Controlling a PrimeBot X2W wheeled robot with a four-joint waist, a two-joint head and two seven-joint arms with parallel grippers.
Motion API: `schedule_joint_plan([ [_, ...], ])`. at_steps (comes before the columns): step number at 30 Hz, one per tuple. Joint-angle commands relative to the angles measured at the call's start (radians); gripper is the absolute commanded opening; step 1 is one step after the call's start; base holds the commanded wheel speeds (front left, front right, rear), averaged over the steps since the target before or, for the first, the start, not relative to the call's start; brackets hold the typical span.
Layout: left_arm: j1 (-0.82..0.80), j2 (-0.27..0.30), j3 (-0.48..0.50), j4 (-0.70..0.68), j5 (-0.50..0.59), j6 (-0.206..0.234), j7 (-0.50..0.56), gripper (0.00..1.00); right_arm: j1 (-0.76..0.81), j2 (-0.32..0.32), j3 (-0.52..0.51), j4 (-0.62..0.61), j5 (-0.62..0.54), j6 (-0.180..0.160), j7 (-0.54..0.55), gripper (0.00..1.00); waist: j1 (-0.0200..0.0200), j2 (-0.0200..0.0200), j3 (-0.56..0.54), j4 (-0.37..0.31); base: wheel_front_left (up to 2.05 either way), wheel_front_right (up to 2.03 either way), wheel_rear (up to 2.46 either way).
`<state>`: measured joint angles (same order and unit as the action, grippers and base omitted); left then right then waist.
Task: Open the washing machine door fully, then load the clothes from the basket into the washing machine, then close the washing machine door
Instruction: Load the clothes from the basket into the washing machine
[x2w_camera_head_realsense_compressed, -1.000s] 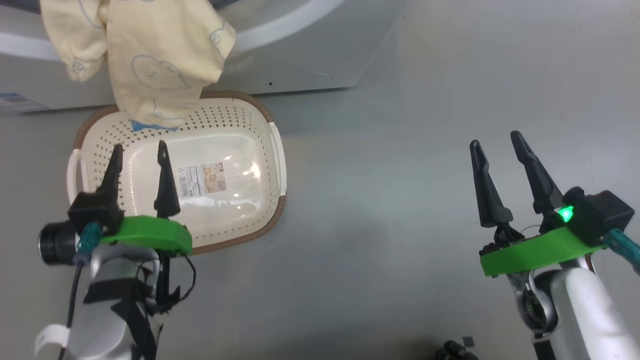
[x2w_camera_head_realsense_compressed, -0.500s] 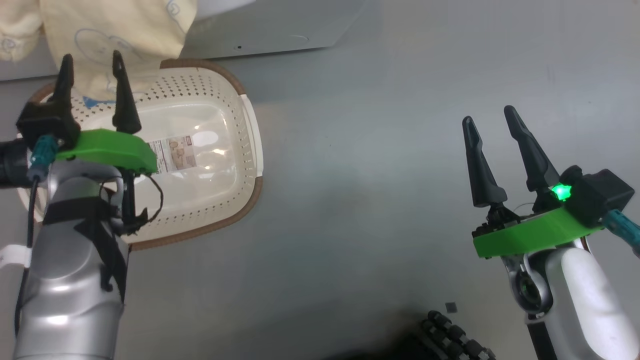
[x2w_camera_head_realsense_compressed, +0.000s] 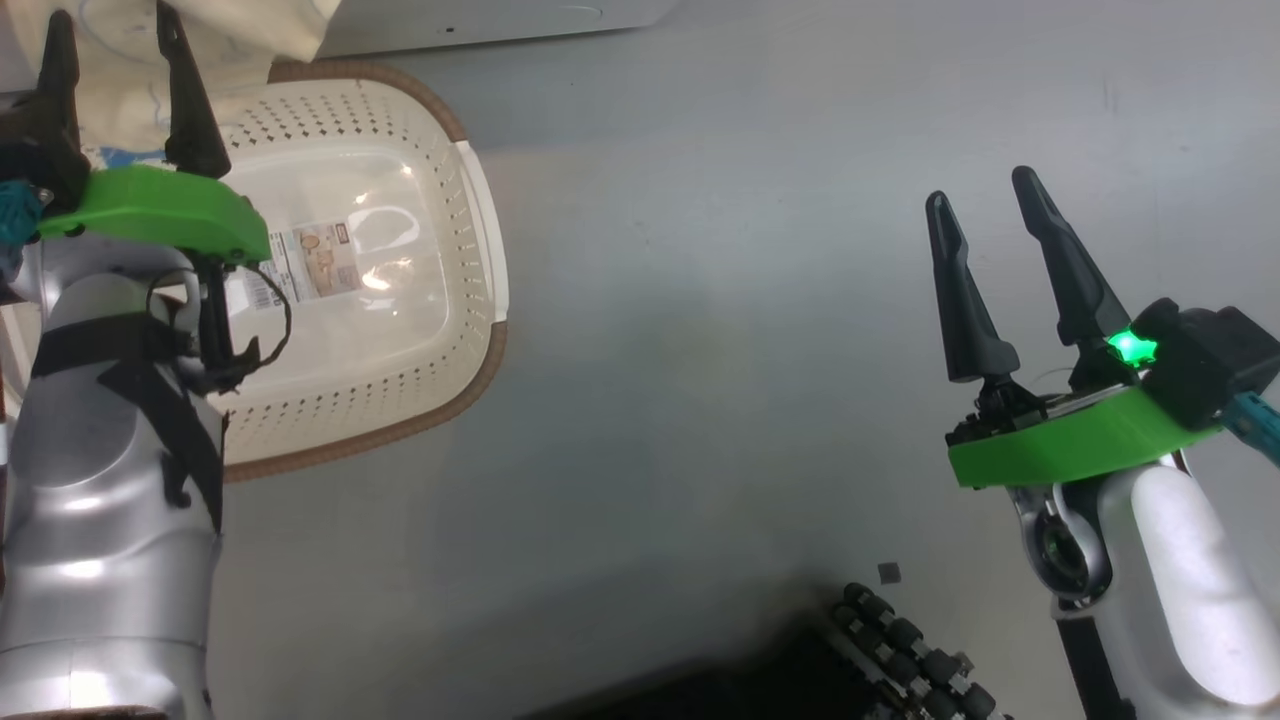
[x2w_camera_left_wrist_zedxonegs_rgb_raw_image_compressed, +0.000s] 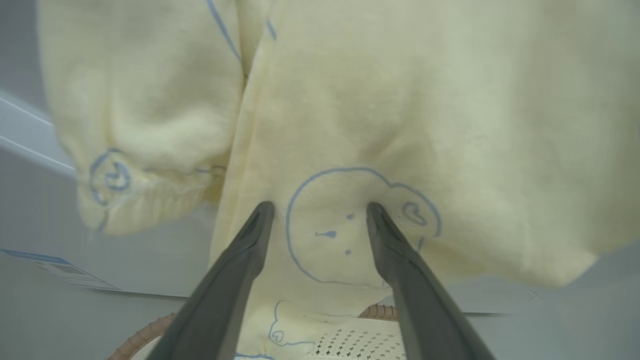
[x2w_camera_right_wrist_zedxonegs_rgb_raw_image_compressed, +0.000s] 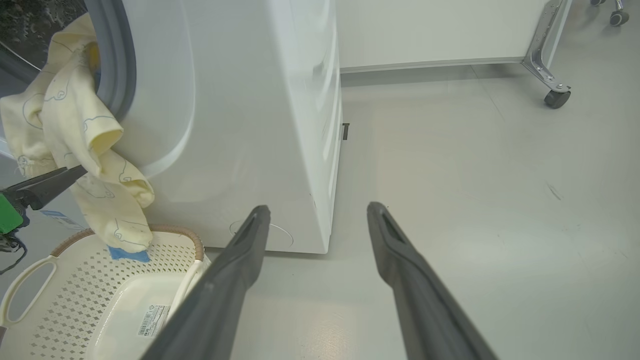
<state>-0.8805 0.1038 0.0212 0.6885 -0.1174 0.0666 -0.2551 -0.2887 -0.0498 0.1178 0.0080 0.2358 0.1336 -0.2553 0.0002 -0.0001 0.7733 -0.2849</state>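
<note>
The cream-yellow clothes (x2w_camera_right_wrist_zedxonegs_rgb_raw_image_compressed: 75, 150) hang out of the washing machine (x2w_camera_right_wrist_zedxonegs_rgb_raw_image_compressed: 250, 125), over its grey gasket (x2w_camera_right_wrist_zedxonegs_rgb_raw_image_compressed: 115, 60). Their blue patch rests on the far rim of the basket (x2w_camera_right_wrist_zedxonegs_rgb_raw_image_compressed: 75, 300). The basket (x2w_camera_head_realsense_compressed: 480, 350) holds no garment on its floor, just a label sticker. My left gripper (x2w_camera_left_wrist_zedxonegs_rgb_raw_image_compressed: 320, 207) is open, its fingertips at a bear print on the hanging clothes (x2w_camera_left_wrist_zedxonegs_rgb_raw_image_compressed: 400, 100), touching or just short of them. It sits over the basket's far left (x2w_camera_head_realsense_compressed: 113, 20). My right gripper (x2w_camera_head_realsense_compressed: 980, 190) is open over bare floor, far right of the basket. The washing machine door is out of view.
The washer's white side panel (x2w_camera_right_wrist_zedxonegs_rgb_raw_image_compressed: 310, 150) ends at grey floor running right. A caster of a metal frame (x2w_camera_right_wrist_zedxonegs_rgb_raw_image_compressed: 555, 97) stands far right by a white wall. A dark ribbed part of my base (x2w_camera_head_realsense_compressed: 900, 650) shows at the bottom.
The head camera has shifted, sliding the scene left and up. My left gripper has moved forward and down from over the basket floor to the hanging clothes, still open. The right gripper has barely moved.
</note>
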Motion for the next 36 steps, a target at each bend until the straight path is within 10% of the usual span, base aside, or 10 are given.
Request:
schedule_joint_plan([
  [1,-0.006,0.031,0.024,-0.018,-0.003,-0.001,-0.007,1.00,0.010,-0.013,0.017,-0.030,-0.006,-0.003,-0.006,1.00,-0.0002,0.0001,0.008,0.001,0.00,0.00,0.00],
  [20,-0.175,0.026,0.082,-0.007,0.006,0.016,-0.007,1.00,-0.008,-0.025,0.035,-0.036,-0.003,-0.003,-0.006,1.00,-0.0002,0.0001,0.076,-0.011,0.00,0.00,0.00],
  [21,-0.181,0.025,0.082,-0.010,0.008,0.016,-0.007,0.61,-0.010,-0.025,0.037,-0.036,-0.003,-0.003,-0.006,1.00,-0.0002,0.0001,0.078,-0.012,0.00,0.00,0.00],
  [24,-0.195,0.024,0.081,-0.040,0.023,0.017,-0.007,0.00,-0.016,-0.024,0.040,-0.035,-0.003,-0.003,-0.006,1.00,-0.0002,0.0001,0.082,-0.013,0.00,0.00,0.00],
  [36,-0.086,0.001,0.099,-0.146,0.031,0.007,-0.007,0.00,-0.010,-0.014,0.027,-0.019,0.009,-0.003,-0.006,1.00,-0.0002,0.0001,0.039,0.028,0.00,0.00,0.00],
])
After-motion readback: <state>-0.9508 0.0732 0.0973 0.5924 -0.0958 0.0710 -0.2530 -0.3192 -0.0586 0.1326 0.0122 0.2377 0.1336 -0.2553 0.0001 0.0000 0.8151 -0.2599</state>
